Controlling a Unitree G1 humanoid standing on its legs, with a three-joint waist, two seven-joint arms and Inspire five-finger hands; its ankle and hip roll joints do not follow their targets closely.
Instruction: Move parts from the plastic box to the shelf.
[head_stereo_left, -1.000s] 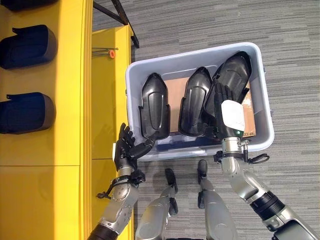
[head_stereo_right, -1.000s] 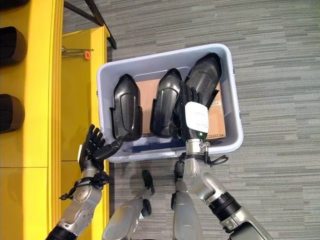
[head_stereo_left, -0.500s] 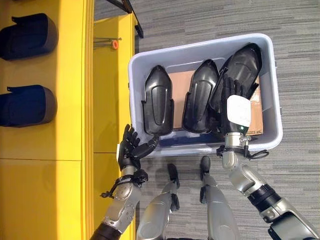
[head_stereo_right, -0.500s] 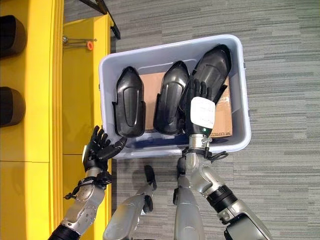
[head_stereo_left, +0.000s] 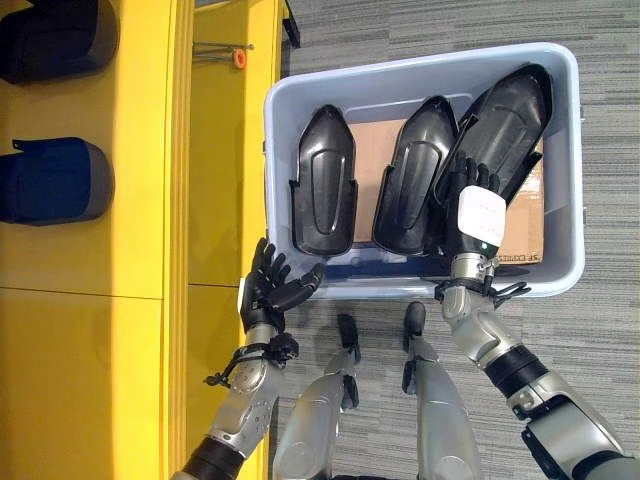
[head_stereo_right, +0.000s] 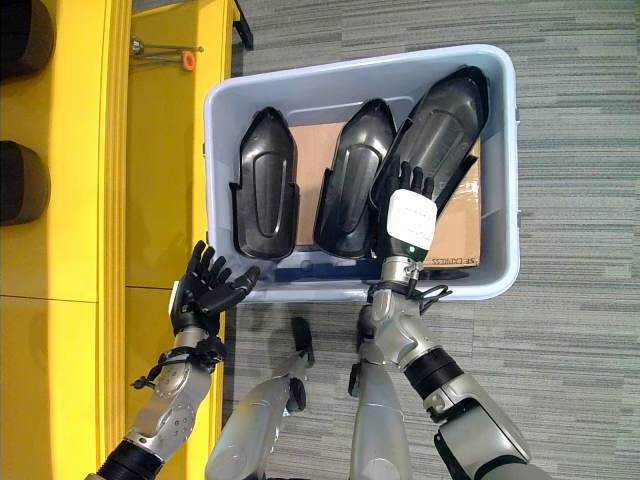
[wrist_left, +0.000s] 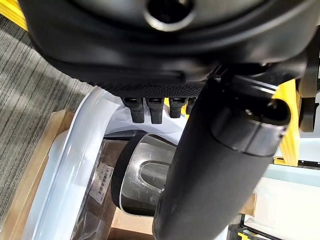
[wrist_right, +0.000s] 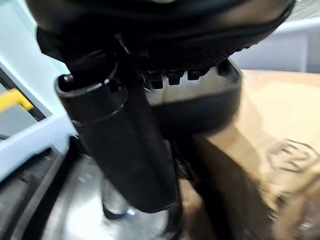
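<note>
Parts, three black moulded shells, lie side by side in the plastic box (head_stereo_left: 420, 72), a pale blue-grey tub on grey carpet in the left eye view: the left part (head_stereo_left: 322, 180), the middle part (head_stereo_left: 415, 172) and the right part (head_stereo_left: 510, 115), which leans toward 1 o'clock over a sheet of cardboard (head_stereo_left: 372, 150) on the tub's floor. At 9 o'clock from the tub stands the yellow shelf (head_stereo_left: 140, 250), with dark blue shells (head_stereo_left: 55, 180) lying on it at its far left. The right hand (head_stereo_left: 478, 205) reaches over the tub's near rim with its fingers spread on the lower end of the right part; whether they grip it cannot be told. The left hand (head_stereo_left: 268, 290) hovers at the tub's 7 o'clock corner, fingers apart and empty.

In the right eye view the same layout shows, with the left hand (head_stereo_right: 205, 293) overlapping the tub's near left corner.

The left wrist view looks past the thumb (wrist_left: 215, 165) to the tub's rim (wrist_left: 82, 150) and one glossy shell.

The right wrist view shows the thumb (wrist_right: 125, 150) over a black shell, beside the cardboard (wrist_right: 270, 115).
</note>
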